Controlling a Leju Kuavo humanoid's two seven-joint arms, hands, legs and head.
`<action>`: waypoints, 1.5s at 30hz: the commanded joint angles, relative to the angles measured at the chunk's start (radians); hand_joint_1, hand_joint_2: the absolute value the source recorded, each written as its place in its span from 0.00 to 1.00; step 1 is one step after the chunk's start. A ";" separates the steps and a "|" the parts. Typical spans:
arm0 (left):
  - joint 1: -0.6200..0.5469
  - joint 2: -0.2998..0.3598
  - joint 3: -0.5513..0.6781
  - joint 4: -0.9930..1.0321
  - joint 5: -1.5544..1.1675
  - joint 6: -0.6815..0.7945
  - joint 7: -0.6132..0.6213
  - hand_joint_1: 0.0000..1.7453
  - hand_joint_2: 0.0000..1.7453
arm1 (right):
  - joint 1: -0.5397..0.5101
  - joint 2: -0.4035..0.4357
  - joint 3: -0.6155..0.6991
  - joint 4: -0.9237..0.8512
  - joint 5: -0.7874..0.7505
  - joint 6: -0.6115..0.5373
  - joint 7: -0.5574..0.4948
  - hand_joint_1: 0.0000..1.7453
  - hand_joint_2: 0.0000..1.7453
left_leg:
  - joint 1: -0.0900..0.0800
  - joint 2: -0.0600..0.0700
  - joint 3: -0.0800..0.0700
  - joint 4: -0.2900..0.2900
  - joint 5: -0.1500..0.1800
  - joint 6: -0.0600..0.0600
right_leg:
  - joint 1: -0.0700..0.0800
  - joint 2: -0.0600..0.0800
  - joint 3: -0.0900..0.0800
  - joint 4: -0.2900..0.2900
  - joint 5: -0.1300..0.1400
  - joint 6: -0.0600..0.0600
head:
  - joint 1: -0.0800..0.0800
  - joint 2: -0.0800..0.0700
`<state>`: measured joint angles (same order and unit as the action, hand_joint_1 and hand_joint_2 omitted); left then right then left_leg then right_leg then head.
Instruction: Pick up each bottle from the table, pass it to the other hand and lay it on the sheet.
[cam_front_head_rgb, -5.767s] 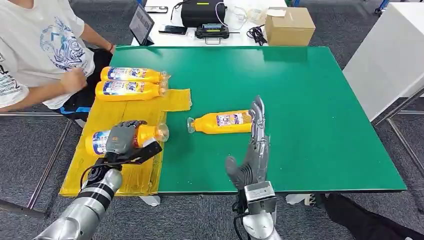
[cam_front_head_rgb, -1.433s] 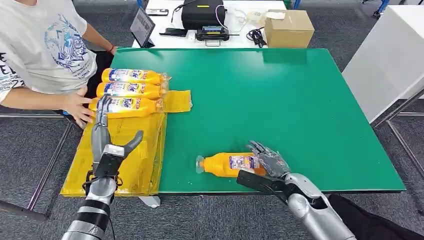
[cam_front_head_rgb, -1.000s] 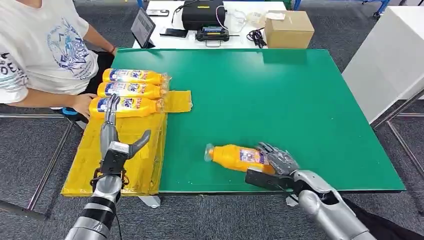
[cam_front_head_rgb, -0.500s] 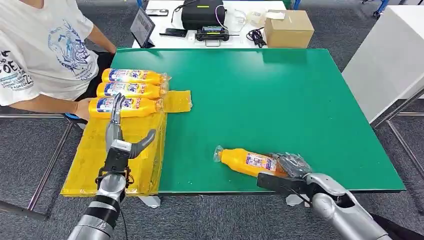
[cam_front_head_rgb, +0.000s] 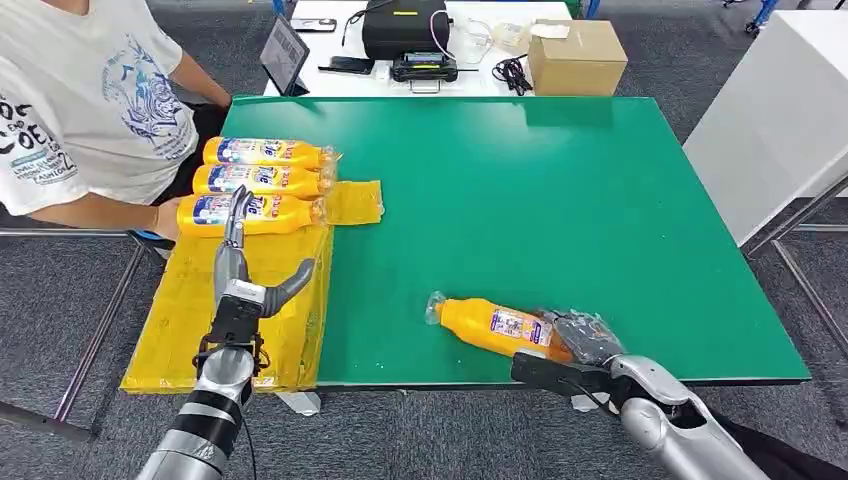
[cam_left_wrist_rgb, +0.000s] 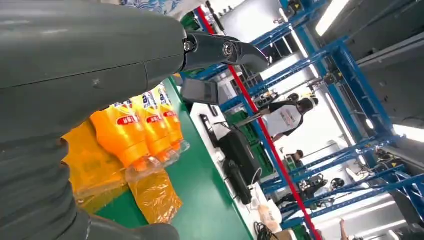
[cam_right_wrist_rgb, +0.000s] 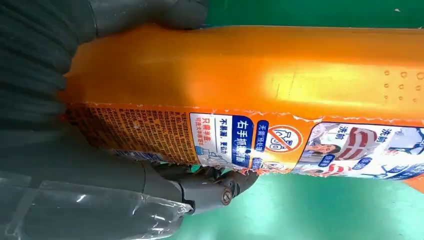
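Gripping the fourth bottle (cam_front_head_rgb: 495, 326) at the table's (cam_front_head_rgb: 600, 200) six o'clock, right hand (cam_front_head_rgb: 585, 340) must lift toward the left hand (cam_front_head_rgb: 245, 285), fingers spread and empty

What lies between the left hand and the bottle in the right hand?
In the head view, the yellow sheet's right edge, then bare green table, separate the left hand from the bottle.

orange bottle (cam_front_head_rgb: 497, 325) near table edge
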<state>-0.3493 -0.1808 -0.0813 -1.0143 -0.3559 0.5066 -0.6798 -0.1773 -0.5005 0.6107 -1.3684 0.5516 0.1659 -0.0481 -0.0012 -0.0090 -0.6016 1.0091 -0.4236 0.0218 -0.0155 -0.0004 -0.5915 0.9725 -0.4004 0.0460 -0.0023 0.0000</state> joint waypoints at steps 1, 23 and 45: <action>-0.015 -0.002 -0.002 0.030 -0.001 -0.012 -0.018 0.00 1.00 | 0.097 0.197 -0.141 -0.002 0.034 -0.134 -0.088 1.00 1.00 | 0.001 -0.001 0.002 -0.001 -0.001 -0.002 | 0.002 -0.001 0.003 -0.001 -0.001 -0.002 | 0.000 0.000; 0.174 0.013 -0.087 -0.121 0.538 -0.686 0.329 0.00 1.00 | 0.333 0.590 -0.350 -0.298 0.166 -0.744 -0.374 1.00 1.00 | 0.001 0.000 -0.006 -0.001 -0.001 -0.001 | 0.000 0.000 -0.005 0.001 -0.002 -0.002 | 0.000 0.000; 0.201 0.060 -0.133 -0.045 0.710 -0.886 0.387 0.00 1.00 | 0.204 0.720 -0.088 0.241 -0.103 -0.485 -0.483 1.00 1.00 | 0.003 0.006 0.000 -0.003 -0.003 -0.002 | 0.003 0.005 -0.001 -0.002 -0.001 -0.003 | 0.000 0.000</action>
<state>-0.1382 -0.1503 -0.1755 -1.1292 0.3506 -0.3807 -0.2964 0.1281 0.1656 0.2912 -1.4601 0.5218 -0.3017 -0.5238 0.0005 -0.0089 -0.6089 1.0080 -0.4240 0.0215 -0.0143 -0.0005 -0.5980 0.9732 -0.4017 0.0451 -0.0023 0.0000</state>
